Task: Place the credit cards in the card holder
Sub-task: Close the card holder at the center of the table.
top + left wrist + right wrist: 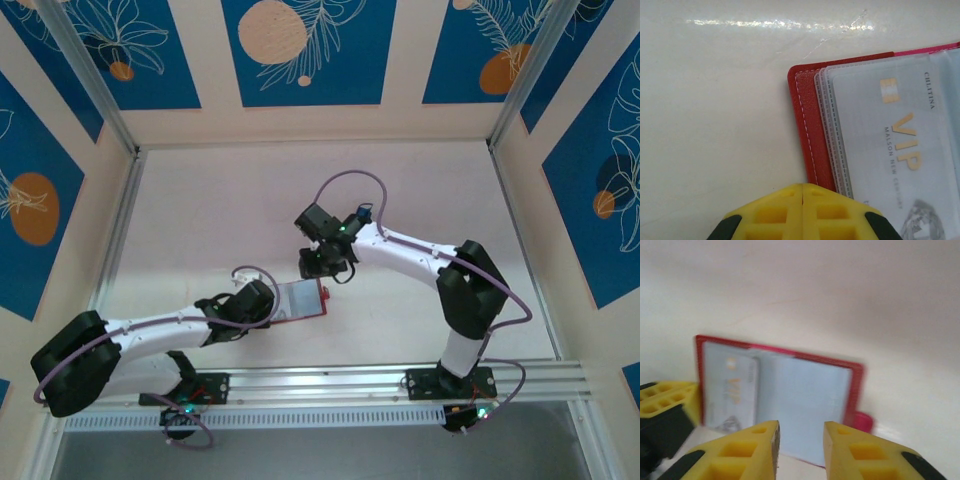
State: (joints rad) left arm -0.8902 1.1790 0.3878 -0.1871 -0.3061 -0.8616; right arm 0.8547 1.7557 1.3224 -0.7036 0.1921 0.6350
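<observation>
- The card holder lies open mid-desk, with one credit card seated in its clear pocket.
- The left fingers, pressed together, sit at its 9 o'clock edge.
- The right fingers, spread and empty, hover at 12 o'clock.
- This insertion looks done; the next move calls for closing the holder.

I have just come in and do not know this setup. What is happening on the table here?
Two robot arms are working on a red card holder that lies open on the table. The left gripper is shut at the holder's edge; whether it pinches or only presses the cover is unclear. A credit card marked VIP sits inside a clear pocket on that side. The right gripper hangs over the holder, jaws apart, holding nothing.
</observation>
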